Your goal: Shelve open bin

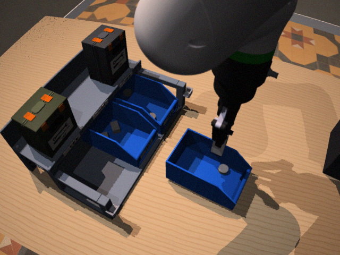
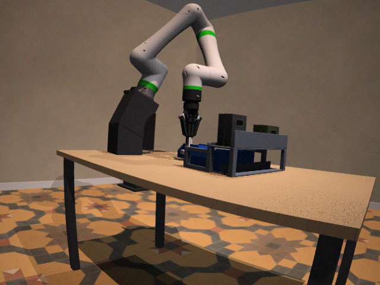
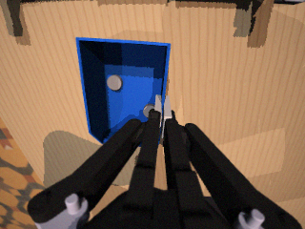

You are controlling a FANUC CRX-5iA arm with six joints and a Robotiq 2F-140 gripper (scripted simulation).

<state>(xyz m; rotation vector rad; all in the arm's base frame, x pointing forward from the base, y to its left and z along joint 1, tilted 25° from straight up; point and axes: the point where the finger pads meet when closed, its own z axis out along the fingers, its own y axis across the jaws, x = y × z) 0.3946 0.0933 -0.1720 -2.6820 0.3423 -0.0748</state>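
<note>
My hand [image 1: 219, 149] [image 2: 189, 143] [image 3: 161, 104] is closed on one side wall of the blue bin [image 1: 197, 179] [image 2: 181, 152] [image 3: 124, 105], one fingertip inside it and the other outside; the bin is a little above the counter [image 1: 153, 227] [image 2: 138, 165] [image 3: 229, 86], in front of the shelf [image 1: 82, 189] [image 2: 260, 140], its low open front facing away from it. In the wrist view I see two round grey parts in my bin, one of them [image 1: 223, 169] [image 3: 149, 111] near my fingertips; the free place [image 1: 128, 175] is at one end of the row, beside the nearer shelved bin [image 1: 132, 142]; next to that stands the farther shelved bin [image 1: 162, 109]; both have parts inside and open fronts out; above and behind the row, a dark case [image 1: 105, 54] [image 2: 232, 129] and a green case [image 1: 43, 118] [image 2: 266, 129] stand apart on the upper board.
</note>
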